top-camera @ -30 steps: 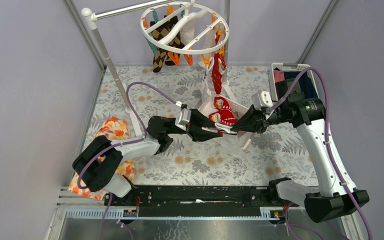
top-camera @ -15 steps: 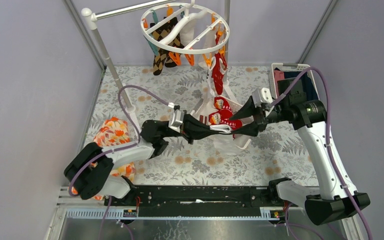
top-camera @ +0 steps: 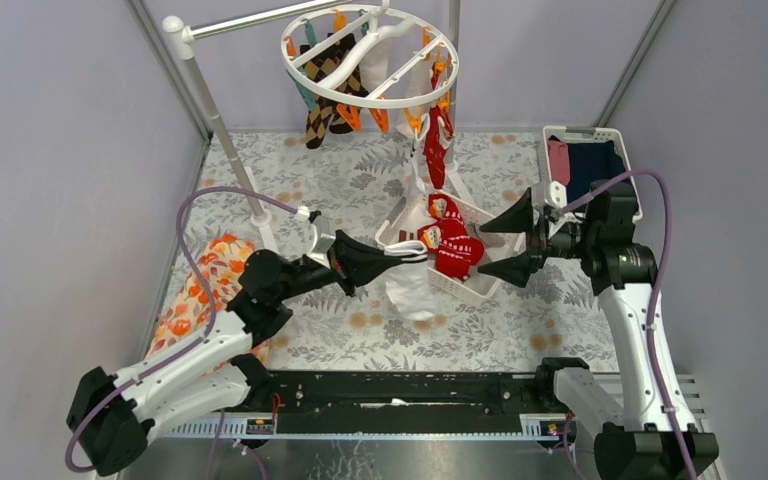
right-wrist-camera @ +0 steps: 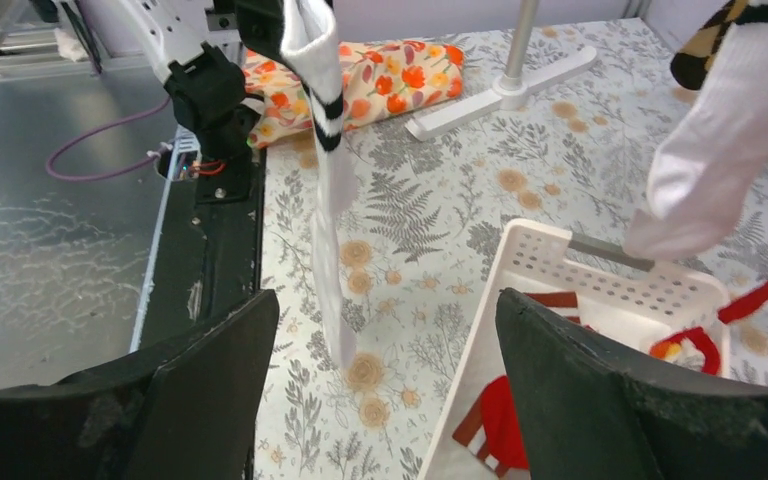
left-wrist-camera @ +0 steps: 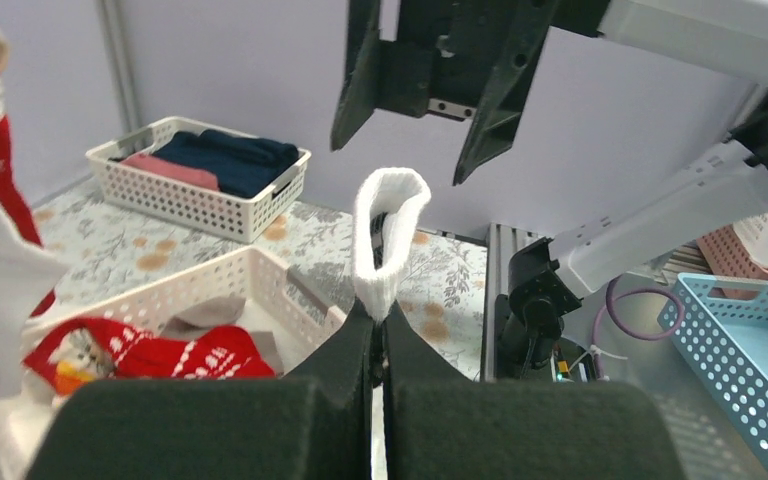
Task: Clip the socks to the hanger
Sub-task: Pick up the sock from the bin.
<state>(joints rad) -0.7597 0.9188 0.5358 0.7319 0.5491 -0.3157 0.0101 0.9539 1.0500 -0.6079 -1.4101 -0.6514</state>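
Observation:
My left gripper (top-camera: 388,256) is shut on the cuff of a white sock (top-camera: 410,290) with dark stripes, which hangs down over the floral mat. In the left wrist view the cuff (left-wrist-camera: 390,235) loops up out of the shut gripper (left-wrist-camera: 380,312). My right gripper (top-camera: 483,250) stands open to the right of it, over the white basket (top-camera: 490,290), with nothing between its fingers (right-wrist-camera: 210,390). The same sock (right-wrist-camera: 328,190) dangles ahead of it. Red patterned socks (top-camera: 452,248) lie in the basket. The hanger (top-camera: 370,55) at the back carries argyle socks (top-camera: 322,100), a white one and a red one (top-camera: 435,145).
An orange floral cloth (top-camera: 205,285) lies at the left by the grey pole (top-camera: 215,125) and its base (right-wrist-camera: 500,95). A second white basket (top-camera: 558,135) at the back right holds navy and pink clothes. A blue basket (left-wrist-camera: 750,350) sits off the table.
My right gripper has opened, let go of the white sock and drawn back to the right. My left gripper has shut on the cuff and pulled the sock leftward.

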